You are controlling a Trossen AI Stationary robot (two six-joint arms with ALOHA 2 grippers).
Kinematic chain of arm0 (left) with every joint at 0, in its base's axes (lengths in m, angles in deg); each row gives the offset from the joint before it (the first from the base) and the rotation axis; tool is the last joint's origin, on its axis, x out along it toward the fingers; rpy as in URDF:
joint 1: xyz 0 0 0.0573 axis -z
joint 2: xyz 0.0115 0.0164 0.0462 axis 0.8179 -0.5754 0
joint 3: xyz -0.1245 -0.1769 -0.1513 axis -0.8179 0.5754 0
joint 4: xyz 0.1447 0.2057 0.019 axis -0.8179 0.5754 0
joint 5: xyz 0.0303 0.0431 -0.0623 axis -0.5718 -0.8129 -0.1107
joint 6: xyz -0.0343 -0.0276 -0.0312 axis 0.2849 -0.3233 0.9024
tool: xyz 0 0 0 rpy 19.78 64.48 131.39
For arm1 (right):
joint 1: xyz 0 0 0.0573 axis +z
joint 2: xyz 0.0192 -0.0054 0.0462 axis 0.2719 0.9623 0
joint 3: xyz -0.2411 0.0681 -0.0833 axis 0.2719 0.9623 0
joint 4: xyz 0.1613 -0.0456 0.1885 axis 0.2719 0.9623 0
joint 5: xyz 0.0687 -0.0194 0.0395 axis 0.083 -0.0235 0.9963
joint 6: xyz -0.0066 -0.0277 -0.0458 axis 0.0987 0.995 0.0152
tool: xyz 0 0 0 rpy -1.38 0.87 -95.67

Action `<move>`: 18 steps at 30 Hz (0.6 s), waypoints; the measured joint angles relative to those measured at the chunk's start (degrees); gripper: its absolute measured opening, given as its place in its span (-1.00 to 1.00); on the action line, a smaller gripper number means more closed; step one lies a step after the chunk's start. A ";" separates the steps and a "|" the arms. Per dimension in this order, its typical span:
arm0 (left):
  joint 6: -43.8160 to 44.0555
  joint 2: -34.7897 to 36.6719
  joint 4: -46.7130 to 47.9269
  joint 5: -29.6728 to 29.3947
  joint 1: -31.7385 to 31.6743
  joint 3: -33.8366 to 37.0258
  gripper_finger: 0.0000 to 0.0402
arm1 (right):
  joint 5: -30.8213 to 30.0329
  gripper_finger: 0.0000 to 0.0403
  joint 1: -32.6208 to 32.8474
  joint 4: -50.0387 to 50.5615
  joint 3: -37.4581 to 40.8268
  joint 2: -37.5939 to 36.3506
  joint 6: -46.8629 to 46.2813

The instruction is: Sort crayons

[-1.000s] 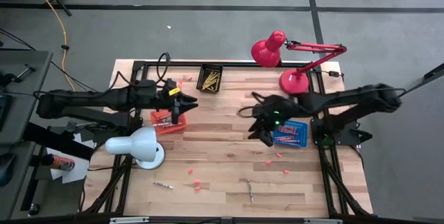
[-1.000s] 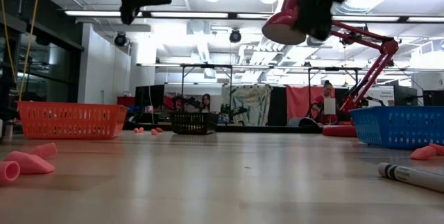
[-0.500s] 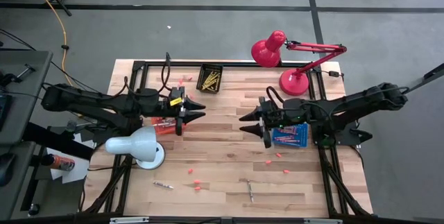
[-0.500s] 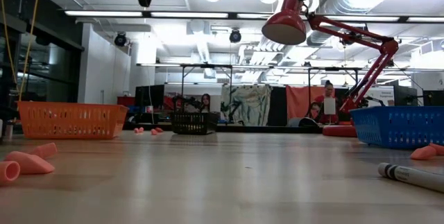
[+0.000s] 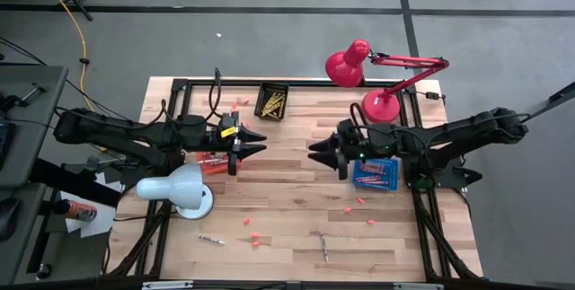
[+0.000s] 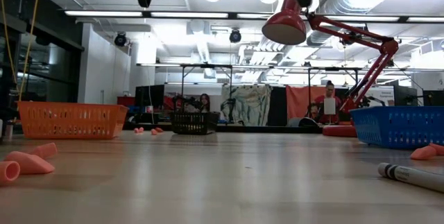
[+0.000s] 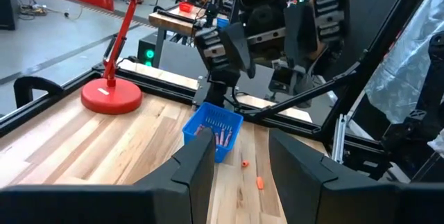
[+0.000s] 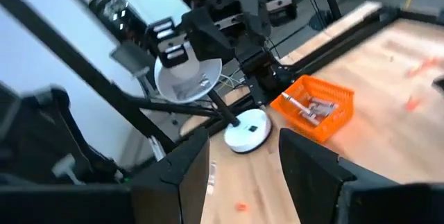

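Grippers are facing each other above mid-table, both empty: the left gripper point(image 5: 255, 144) and the right gripper point(image 5: 318, 153) are holding their jaws parted, well apart from one another. Crayons are lying sorted in 3 baskets (black basket point(image 5: 271, 101) with yellow ones, orange basket point(image 8: 316, 107), blue basket point(image 7: 214, 130) with red ones), while 2 loose crayons point(image 5: 211, 239) are resting near the front edge among pink crumbs point(image 5: 254, 236).

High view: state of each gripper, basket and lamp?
left gripper: open, empty, raised off table
right gripper: open, empty, raised off table
orange basket: upright, holds crayons
blue basket: upright, holds crayons
black basket: upright, holds yellow crayons
red lamp: standing
white lamp: standing
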 joint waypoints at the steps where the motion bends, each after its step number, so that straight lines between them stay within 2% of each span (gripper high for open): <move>1: 0.00 0.00 0.00 0.00 -0.05 0.00 -0.38 | -0.68 -0.17 0.18 0.00 0.00 0.00 -2.30; 7: 0.00 0.00 0.05 0.02 -0.10 0.00 -0.38 | -5.63 -0.17 2.88 -1.29 -0.04 1.06 -12.47; 10: 0.00 0.00 0.22 0.04 -0.10 0.00 -0.38 | -7.78 -0.17 5.31 -5.05 -0.09 3.19 -16.00; 15: 0.00 0.00 0.61 0.04 -0.10 0.00 -0.38 | -8.86 -0.17 10.43 -15.51 -0.11 9.35 -19.38; 18: 0.00 0.00 1.19 0.04 -0.10 0.00 -0.38 | -8.55 -0.17 13.84 -17.63 -2.92 13.98 -21.51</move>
